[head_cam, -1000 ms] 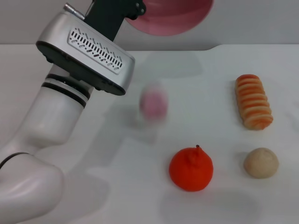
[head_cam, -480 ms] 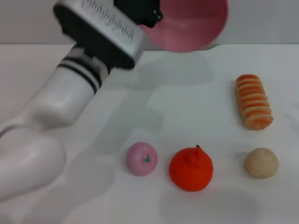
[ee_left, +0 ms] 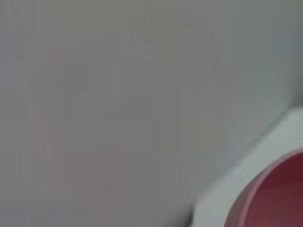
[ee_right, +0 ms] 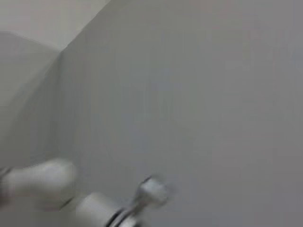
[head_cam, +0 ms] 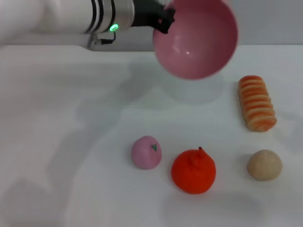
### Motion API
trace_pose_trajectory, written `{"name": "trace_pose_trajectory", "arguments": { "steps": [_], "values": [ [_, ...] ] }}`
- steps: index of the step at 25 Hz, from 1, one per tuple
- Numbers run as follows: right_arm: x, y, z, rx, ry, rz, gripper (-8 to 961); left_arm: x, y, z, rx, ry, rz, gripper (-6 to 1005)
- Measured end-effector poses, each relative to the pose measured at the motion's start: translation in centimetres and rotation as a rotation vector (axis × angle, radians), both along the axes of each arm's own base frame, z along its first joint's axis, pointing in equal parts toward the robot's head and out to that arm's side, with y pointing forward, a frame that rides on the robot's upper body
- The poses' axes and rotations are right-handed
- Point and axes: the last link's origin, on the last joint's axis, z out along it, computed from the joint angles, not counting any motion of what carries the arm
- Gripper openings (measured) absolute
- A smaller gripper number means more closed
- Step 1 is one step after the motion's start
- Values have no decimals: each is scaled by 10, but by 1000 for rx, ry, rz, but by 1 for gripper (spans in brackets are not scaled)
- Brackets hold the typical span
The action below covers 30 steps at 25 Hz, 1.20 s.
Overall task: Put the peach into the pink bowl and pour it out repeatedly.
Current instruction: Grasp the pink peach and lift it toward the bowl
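The left gripper [head_cam: 163,16] reaches in from the upper left, clamped on the near-left rim of the pink bowl [head_cam: 196,40], which it holds in the air above the far part of the white table [head_cam: 57,132], tipped so the empty inside faces forward. On the table lies the peach [head_cam: 146,152], just beside the orange fruit [head_cam: 193,170] to its right. Further right sit a beige ball [head_cam: 264,164] and, behind it, a striped bread roll [head_cam: 256,102]. The right gripper is out of sight.
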Motion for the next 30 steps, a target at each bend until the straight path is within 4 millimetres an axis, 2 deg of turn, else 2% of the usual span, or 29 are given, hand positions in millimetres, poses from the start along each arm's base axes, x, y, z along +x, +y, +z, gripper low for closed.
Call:
{"name": "trace_pose_trajectory", "arguments": {
  "steps": [2,3,4,7,8,13,16,20,22,23,24,30],
  "values": [
    [-7,5,-5,-94,-54,7,361,-2,8,4,-49,18,66,178],
    [-16,11,-11,-203,-134,6,360,-3,13,8,-68,27,108,178],
    [-16,11,-11,-203,-134,6,360,-5,16,13,-68,36,131,178],
    [-29,20,-23,-358,-286,-10,358,-13,22,30,-48,47,191,179],
    [-34,23,-28,-408,-341,-17,357,-19,26,45,-21,44,229,179],
    [-56,35,-58,-609,-604,-54,353,-35,31,65,22,46,280,180],
    [-61,40,-65,-639,-654,-66,351,-49,32,75,46,40,316,181],
    [-71,62,-85,-620,-702,-121,348,-61,30,80,55,34,343,182],
    [-79,75,-99,-608,-716,-141,347,-63,28,79,52,37,346,182],
    [-86,87,-113,-607,-718,-164,346,-64,28,79,52,38,346,182],
    [-86,87,-113,-607,-718,-164,345,-64,28,78,52,38,345,183],
    [-96,116,-160,-625,-714,-282,341,-65,28,77,62,36,339,184]
  ]
}}
